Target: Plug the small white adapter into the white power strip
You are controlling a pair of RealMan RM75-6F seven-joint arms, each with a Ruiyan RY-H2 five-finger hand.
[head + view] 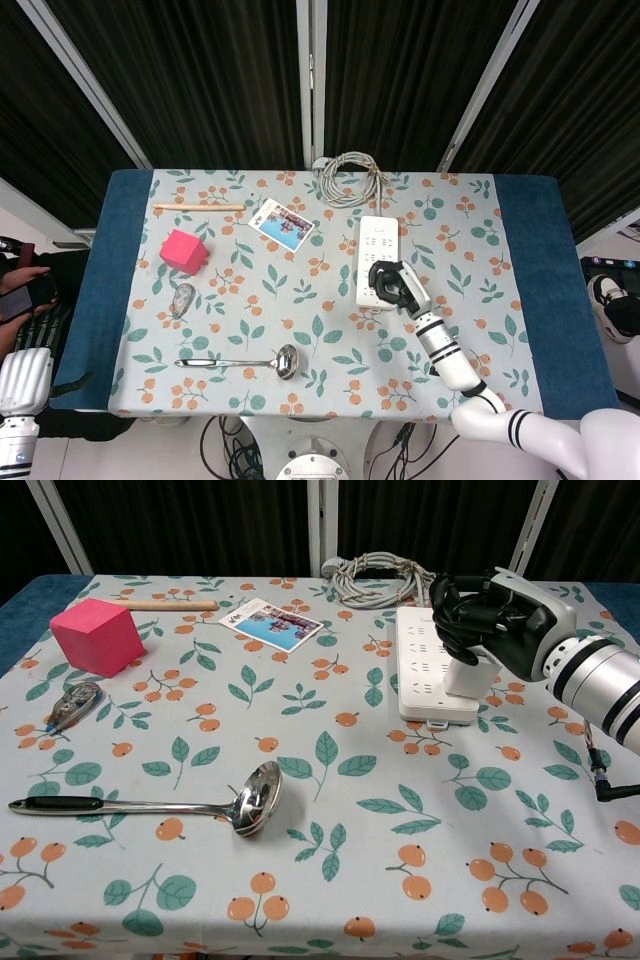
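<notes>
Adapter on power strip near end, right hand over it.

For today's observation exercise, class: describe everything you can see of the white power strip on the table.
The white rectangular plastic power strip lies flat on the floral tablecloth, long axis running away from the robot, its top covered in rows of socket holes. A coiled grey cable lies at its far end. The small white adapter stands on its right near part, and the right hand, with dark fingers, is held in a fist above that adapter. Nothing else touches the strip.
</notes>
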